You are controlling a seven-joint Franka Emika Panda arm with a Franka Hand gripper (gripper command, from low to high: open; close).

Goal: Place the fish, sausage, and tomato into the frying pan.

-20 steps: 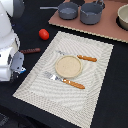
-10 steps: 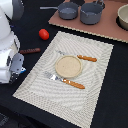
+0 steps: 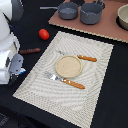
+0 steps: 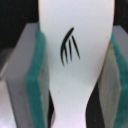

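Note:
In the wrist view the white fish (image 4: 75, 60), with black fin marks, is clamped between my gripper's teal pads (image 4: 36, 75). In the exterior view my gripper (image 3: 16, 65) is at the left, beside the placemat's left edge; the fish itself is mostly hidden there. The dark sausage (image 3: 30, 50) lies on the black table just beyond the gripper. The red tomato (image 3: 44, 34) sits farther back. The dark-grey frying pan (image 3: 67, 10), its handle pointing to the exterior view's left, stands on the brown board at the back.
A deeper grey pot (image 3: 91, 13) stands right of the pan, and a bowl (image 3: 123, 17) is at the far right. On the striped placemat (image 3: 95, 95) are a tan plate (image 3: 68, 66), an orange-handled knife (image 3: 82, 58) and a fork (image 3: 65, 81).

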